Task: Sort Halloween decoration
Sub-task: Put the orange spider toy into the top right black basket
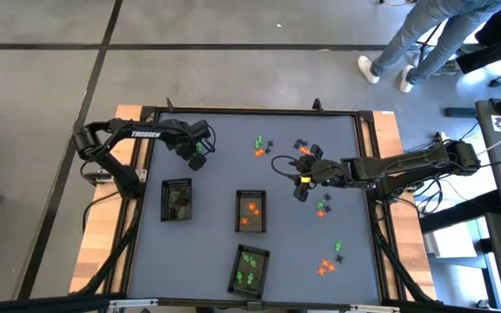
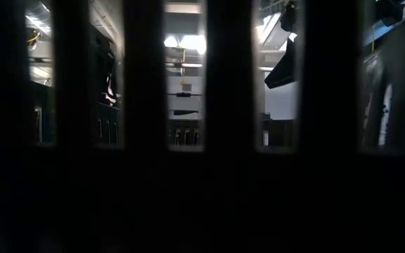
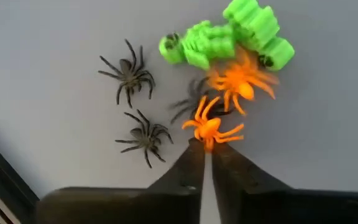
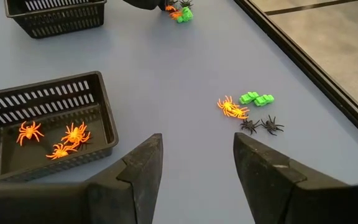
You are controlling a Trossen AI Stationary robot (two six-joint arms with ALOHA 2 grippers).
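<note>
- While its fingers press together on an orange spider (image 3: 211,127), the left end effector (image 3: 205,155) sits among black spiders (image 3: 128,73) and green trinkets (image 3: 229,34) on the desk (image 3: 55,37).
- Right end effector (image 4: 194,163) hovers spread near the tray (image 4: 101,118) holding orange spiders (image 4: 73,134).

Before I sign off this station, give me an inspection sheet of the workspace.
Surface: grey table, mostly bare.
Job's things: loose trinkets in several clusters of orange, green and black. The middle tray holds orange spiders, the near tray holds green pieces and the left tray has dark contents.
Clutter: nothing seen.
Grippers: left tool shut, tips against an orange spider, hold uncertain. Right tool open above bare table.
Cables: cable loop beside the right arm.
Surroundings: person's legs beyond the table. Dark bars block the low view.
</note>
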